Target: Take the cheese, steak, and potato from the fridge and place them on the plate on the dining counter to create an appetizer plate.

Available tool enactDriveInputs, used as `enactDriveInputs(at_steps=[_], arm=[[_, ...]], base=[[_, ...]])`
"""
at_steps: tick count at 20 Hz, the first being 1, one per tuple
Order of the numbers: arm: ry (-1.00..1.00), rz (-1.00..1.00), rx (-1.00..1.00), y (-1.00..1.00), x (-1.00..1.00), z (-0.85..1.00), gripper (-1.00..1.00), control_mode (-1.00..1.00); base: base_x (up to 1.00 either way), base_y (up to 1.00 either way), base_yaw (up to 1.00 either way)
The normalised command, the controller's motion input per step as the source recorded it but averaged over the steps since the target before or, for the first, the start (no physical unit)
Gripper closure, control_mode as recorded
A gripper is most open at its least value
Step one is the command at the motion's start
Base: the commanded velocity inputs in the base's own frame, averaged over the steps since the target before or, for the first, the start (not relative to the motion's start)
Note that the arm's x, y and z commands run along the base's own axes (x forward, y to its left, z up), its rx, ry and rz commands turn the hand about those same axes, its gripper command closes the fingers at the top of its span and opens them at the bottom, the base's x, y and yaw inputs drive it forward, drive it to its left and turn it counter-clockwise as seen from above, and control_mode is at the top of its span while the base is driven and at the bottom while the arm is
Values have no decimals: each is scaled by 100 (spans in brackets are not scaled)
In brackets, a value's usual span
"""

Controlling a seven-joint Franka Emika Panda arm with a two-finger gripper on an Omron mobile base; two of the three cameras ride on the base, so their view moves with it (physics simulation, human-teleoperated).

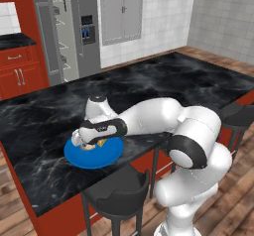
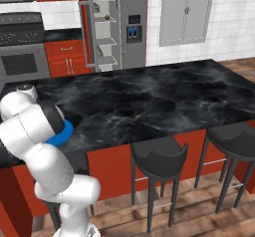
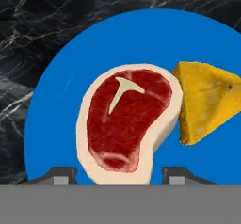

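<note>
**Steak and cheese on the plate, potato not yet there**

The flat raw-red steak with a pale fat rim [image 3: 127, 124] lies on the round bright blue plate [image 3: 61, 100], and the yellow-orange wedge of cheese [image 3: 204, 103] lies just beside it, touching or nearly touching its edge. The plate stands on the black white-veined marble table [image 1: 163, 86], near the edge with the dark stools [image 2: 157, 159]. No potato is seen on the plate, so this part seems to be left. A small round brownish thing [image 2: 106, 17] sits on a shelf of the open grey fridge [image 2: 130, 27]; it may be the potato, but it is too small to be sure.

The white arm bends low over the table and its hand [image 3: 113, 176] hangs directly above the plate, pointing down. The two fingertips [image 3: 59, 175] stand apart on both sides of the lower end of the steak. They do not hold the steak: there is a clear gap between it and each fingertip.
</note>
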Motion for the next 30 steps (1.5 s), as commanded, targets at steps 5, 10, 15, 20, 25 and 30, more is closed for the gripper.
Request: enactDriveInputs(at_steps=[5,10,15,20,25,30], arm=[[-3,-10,0,-1,-71,27,-100,-100],[-9,-8,0,0,-65,79,-100,-100],[-9,-9,0,-53,-64,94,-100,-100],[0,-11,0,-100,-45,65,-100,-100],[0,-1,0,-100,-28,54,-100,-100],[-6,7,0,-97,-31,51,-100,-100]], base=[[0,0,0],[0,0,0],[0,0,0],[0,0,0],[0,0,0],[0,0,0]])
